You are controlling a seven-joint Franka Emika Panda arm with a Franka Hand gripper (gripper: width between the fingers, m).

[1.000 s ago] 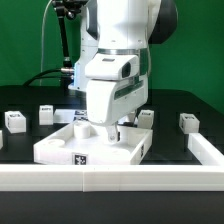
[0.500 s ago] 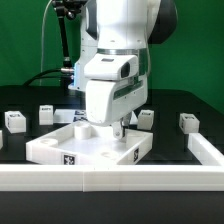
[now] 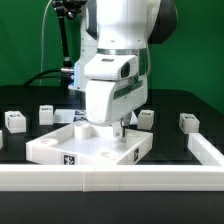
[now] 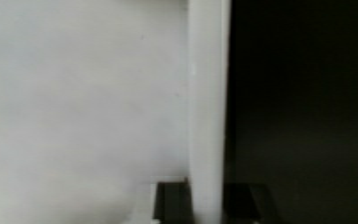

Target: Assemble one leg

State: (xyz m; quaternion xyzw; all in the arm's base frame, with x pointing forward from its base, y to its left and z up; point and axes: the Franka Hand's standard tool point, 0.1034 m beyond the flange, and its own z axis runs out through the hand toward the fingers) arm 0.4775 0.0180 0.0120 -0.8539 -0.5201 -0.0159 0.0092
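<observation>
White plastic nearly everywhere. Low in the middle of the exterior view, flat on the black table [image 3: 20, 140]: the large square panel [image 3: 60, 150] with raised rim, one marker tag [image 3: 70, 157] on its front edge. Directly above it, the bulky white arm [image 3: 115, 60], wrist pointing down, gripper [image 3: 116, 128] lowered over the rim, at the panel's back edge. Spread or pressed together: nearly together, fingers partly hidden by the wrist housing. Pinching something or not: pinching the panel's rim.

Small white tagged blocks loose on the table, all apart from the gripper:
- first leg [image 3: 14, 120] at the exterior view's far left;
- second leg [image 3: 46, 113] just behind the panel's back corner on the exterior view's left;
- third leg [image 3: 147, 117] just behind the back corner on the exterior view's right;
- fourth leg [image 3: 187, 122] well off to the exterior view's right.

White rail [image 3: 110, 180] along the front of the table and up the side at the exterior view's right. Green backdrop [image 3: 25, 40] behind.

In the wrist view, very close and blurred: pale panel surface [image 4: 78, 100], a brighter strip [image 4: 208, 100] along its edge, then black table [image 4: 309, 100].
</observation>
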